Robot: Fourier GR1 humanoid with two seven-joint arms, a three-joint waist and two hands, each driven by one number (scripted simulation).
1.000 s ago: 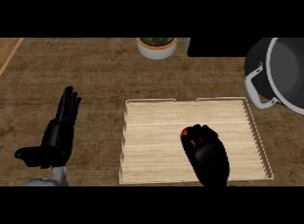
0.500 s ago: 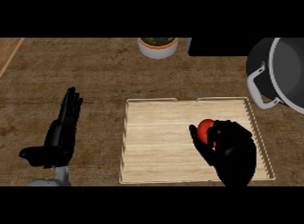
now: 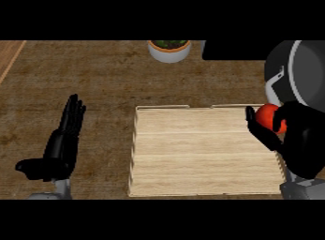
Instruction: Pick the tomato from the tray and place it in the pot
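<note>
Right hand (image 3: pixel 304 138) moved potward, fingers curled round tomato (image 3: pixel 268 116), left hand (image 3: pixel 62 143) open

The counter (image 3: pixel 109 89) showed a dark brown wood-grain top, with a strip of lighter wood along its far left edge. A pale wooden tray (image 3: pixel 192 154) lay flat on it, right of centre. A white planter (image 3: pixel 169 50) with greenery stood at the back edge. The grey pot (image 3: pixel 310 75) sat at the right, just beyond the tray's far right corner.
</note>
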